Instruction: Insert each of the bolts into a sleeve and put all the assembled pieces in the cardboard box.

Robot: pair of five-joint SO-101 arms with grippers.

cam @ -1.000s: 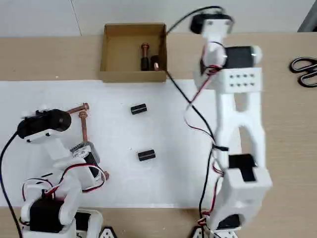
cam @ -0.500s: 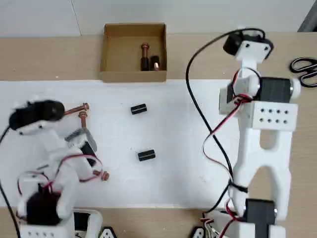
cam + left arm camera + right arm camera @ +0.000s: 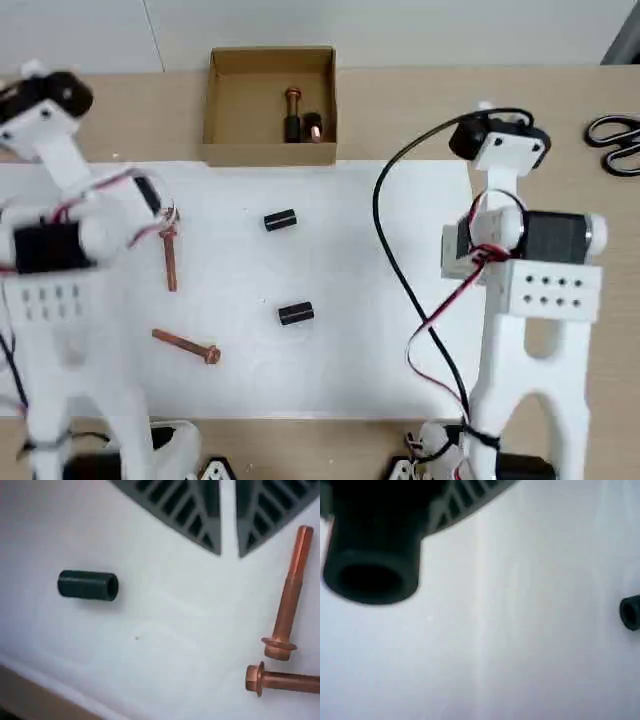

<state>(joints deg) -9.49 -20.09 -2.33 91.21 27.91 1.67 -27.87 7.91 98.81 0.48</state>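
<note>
The cardboard box [image 3: 225, 110] at the back holds two bolts in sleeves [image 3: 293, 115]. On the white mat lie three copper bolts: one [image 3: 171, 262] beside my left gripper [image 3: 149, 196], one [image 3: 172, 214] partly under it, and one [image 3: 186, 345] nearer the front. Two black sleeves [image 3: 281, 219] [image 3: 295, 313] lie mid-mat. In the left wrist view my left gripper [image 3: 229, 555] hangs over two bolts [image 3: 287, 610] [image 3: 282, 680] and a sleeve [image 3: 89, 585], jaws nearly together with nothing between them. My right gripper [image 3: 372, 530] is shut on a black sleeve [image 3: 370, 575]. Another sleeve [image 3: 631, 612] lies farther off.
Scissors [image 3: 615, 140] lie on the wooden table at the far right. The white mat [image 3: 350, 350] covers the middle of the table, with bare mat between the sleeves and the right arm [image 3: 530, 280].
The left arm rose and swung toward the far left, uncovering the front bolt. The right arm drew back from beside the box to the right side of the mat.
</note>
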